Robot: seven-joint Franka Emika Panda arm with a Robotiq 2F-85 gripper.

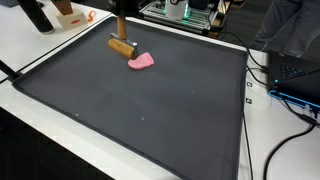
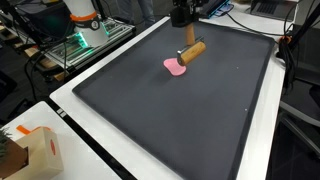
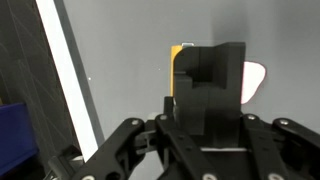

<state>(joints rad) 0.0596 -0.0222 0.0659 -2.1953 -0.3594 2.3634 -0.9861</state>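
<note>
Nearest the camera in an exterior view, a cardboard box sits on the white table, just off the near corner of the black mat. From that near rim the mat runs wide and flat in both exterior views. A strip of table shows past its side edge, where cables trail.

Farther in, well apart from the near and side edges, a pink blob lies flat on the mat. Just behind it a brown wooden roller hangs in the gripper above the mat, close to the far rim.

The gripper comes straight down onto the roller's upright handle. Its fingers clench the wood. In the wrist view its black body hides most of the roller.

Beyond the far rim stands electronic gear.
</note>
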